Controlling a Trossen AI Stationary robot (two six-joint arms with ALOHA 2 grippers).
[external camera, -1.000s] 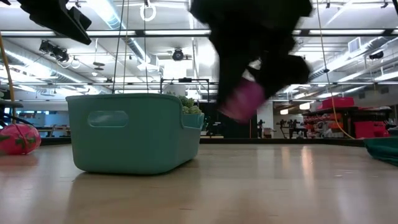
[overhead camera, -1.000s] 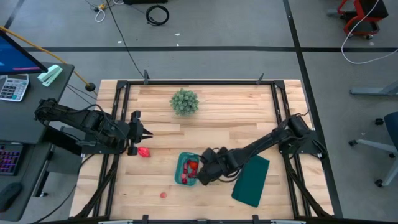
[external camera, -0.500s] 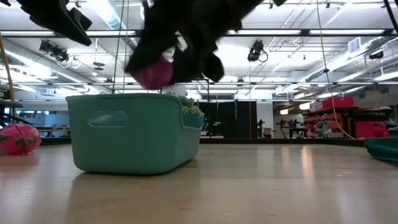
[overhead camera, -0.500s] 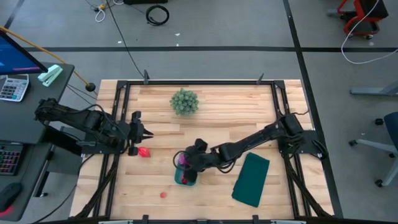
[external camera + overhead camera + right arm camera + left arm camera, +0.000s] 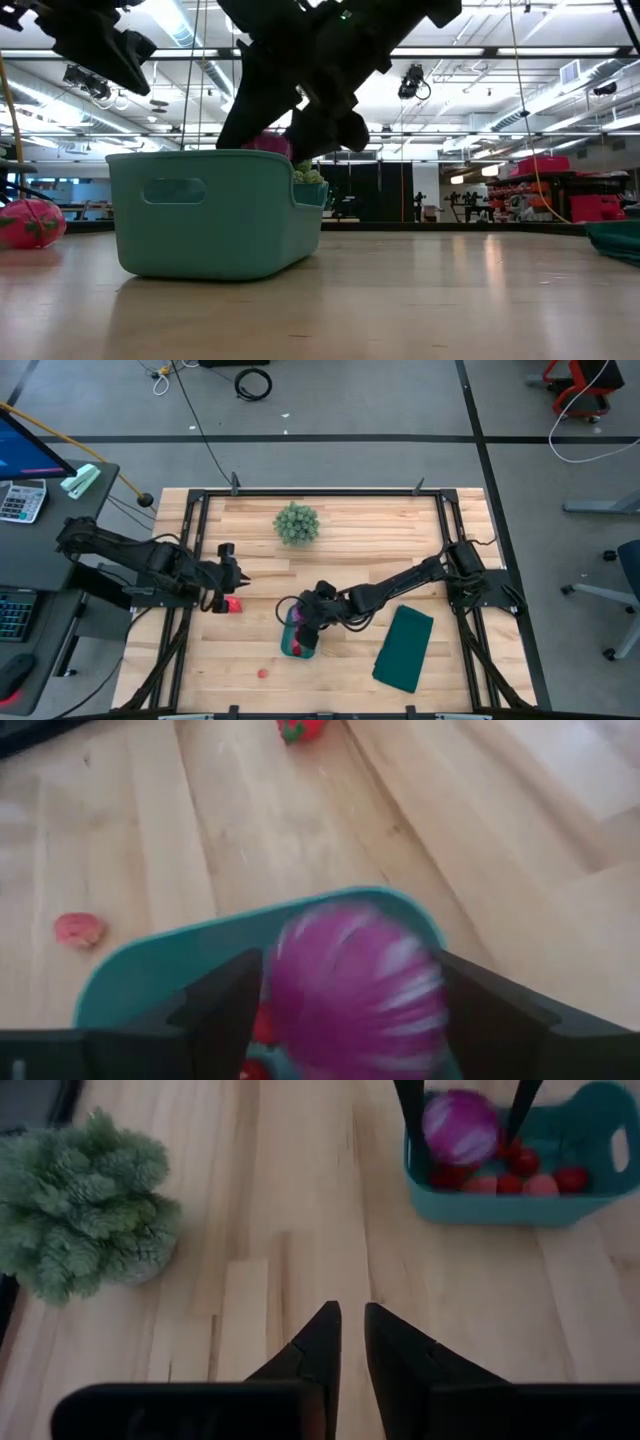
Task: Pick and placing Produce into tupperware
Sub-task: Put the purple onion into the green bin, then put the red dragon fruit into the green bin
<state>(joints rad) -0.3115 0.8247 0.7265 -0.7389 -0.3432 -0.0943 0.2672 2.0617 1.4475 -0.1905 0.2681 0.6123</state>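
Note:
The teal tupperware (image 5: 296,643) stands near the table's middle front and holds several small red produce pieces (image 5: 500,1180). My right gripper (image 5: 299,622) hangs over the tub, shut on the purple round piece (image 5: 355,985), which sits at rim height (image 5: 265,143). My left gripper (image 5: 236,581) is shut on nothing at the table's left, above a red strawberry-like piece (image 5: 232,603) lying on the wood. A small pinkish piece (image 5: 262,673) lies near the front edge. My right gripper pinches the purple round piece by two opposite sides (image 5: 285,995) between its two fingers (image 5: 225,1010). The fingers slant down from the table's right. The piece hangs clear over the red pieces in the tub, about level with the tub's rim (image 5: 215,156).
A spiky green ball-shaped plant (image 5: 297,524) stands at the far middle of the table. A flat dark-green slab (image 5: 404,649) lies right of the tub. Black frame rails (image 5: 190,560) run along the table's left and right edges.
My right gripper has carried the purple piece toward the table's left, from beside the tub's right end to over the tub. Its wrist has rolled, and the piece rose, then sank to the rim. My left gripper has edged slightly toward the red piece.

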